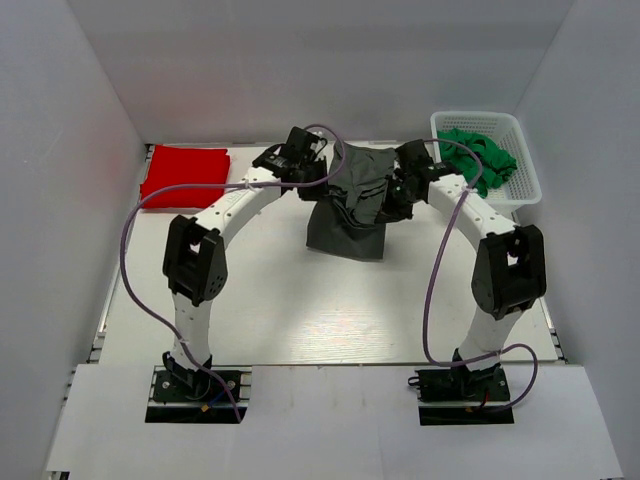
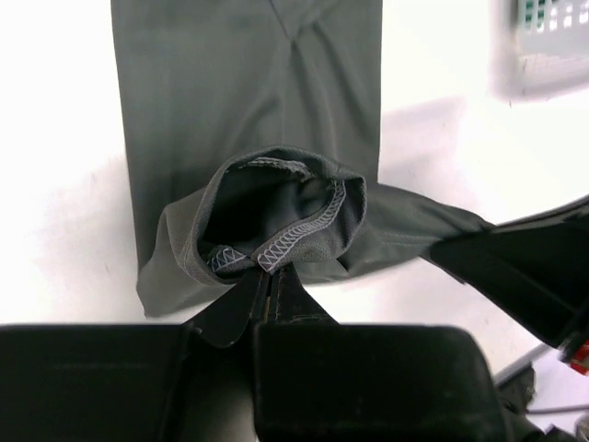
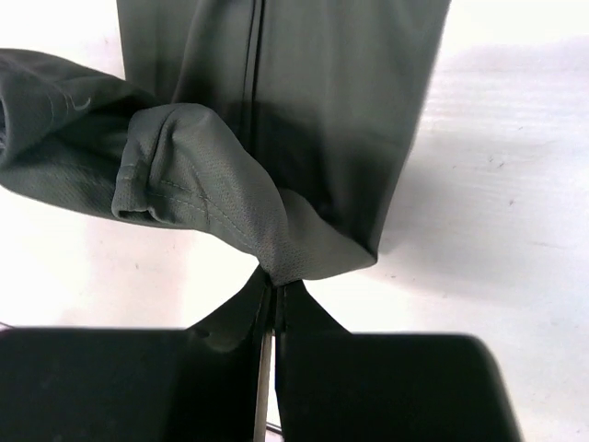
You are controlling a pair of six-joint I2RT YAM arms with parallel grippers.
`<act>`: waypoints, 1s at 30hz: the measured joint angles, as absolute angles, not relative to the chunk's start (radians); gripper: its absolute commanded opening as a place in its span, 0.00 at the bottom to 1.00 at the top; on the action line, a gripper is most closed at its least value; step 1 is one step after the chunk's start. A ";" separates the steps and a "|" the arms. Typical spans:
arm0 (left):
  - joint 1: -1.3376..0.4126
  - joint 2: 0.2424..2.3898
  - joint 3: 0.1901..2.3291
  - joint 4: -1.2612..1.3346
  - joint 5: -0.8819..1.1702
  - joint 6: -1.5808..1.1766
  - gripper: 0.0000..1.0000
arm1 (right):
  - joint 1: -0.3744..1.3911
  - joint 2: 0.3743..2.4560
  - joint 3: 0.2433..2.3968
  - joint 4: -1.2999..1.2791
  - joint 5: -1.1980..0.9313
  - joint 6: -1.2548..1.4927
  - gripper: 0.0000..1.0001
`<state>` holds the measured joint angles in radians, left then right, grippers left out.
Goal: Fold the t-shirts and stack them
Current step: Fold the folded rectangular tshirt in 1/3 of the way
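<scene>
The dark charcoal grey t-shirt (image 1: 350, 205) lies mostly spread on the far middle of the table, only the parts held by my two grippers lifted. My left gripper (image 2: 264, 276) is shut on a stitched hem of that shirt (image 2: 248, 110) beside an open sleeve hole. My right gripper (image 3: 276, 284) is shut on a folded corner of the same shirt (image 3: 313, 101). The bright red t-shirt (image 1: 186, 173) lies folded flat at the far left of the table, away from both grippers.
A white mesh basket (image 1: 524, 171) at the far right holds green cloth (image 1: 478, 155). White walls close in the table on three sides. The basket's corner (image 2: 548, 41) shows at the top right of the left wrist view.
</scene>
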<state>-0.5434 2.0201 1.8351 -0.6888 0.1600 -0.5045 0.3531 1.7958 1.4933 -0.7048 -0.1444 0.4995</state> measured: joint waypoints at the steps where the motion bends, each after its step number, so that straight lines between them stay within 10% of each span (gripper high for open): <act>1: -0.541 2.035 1.853 -0.685 0.156 -0.501 0.00 | 0.344 1.801 1.499 -0.705 -0.154 0.497 0.00; 18: -0.507 2.243 1.963 -0.566 0.176 -0.487 0.00 | 0.253 1.975 1.601 -0.599 -0.292 0.537 0.00; 22: -0.496 2.289 1.973 -0.513 0.197 -0.500 0.20 | 0.228 2.049 1.639 -0.568 -0.317 0.577 0.00; 24: -0.488 2.328 1.992 -0.475 0.218 -0.509 0.53 | 0.212 2.083 1.655 -0.546 -0.328 0.617 0.14; 28: -0.467 2.503 2.216 -0.436 0.270 -0.532 1.00 | 0.168 2.155 1.722 -0.496 -0.353 0.706 0.90; 30: -0.458 2.578 2.343 -0.433 0.279 -0.544 1.00 | 0.149 2.185 1.781 -0.475 -0.361 0.707 0.90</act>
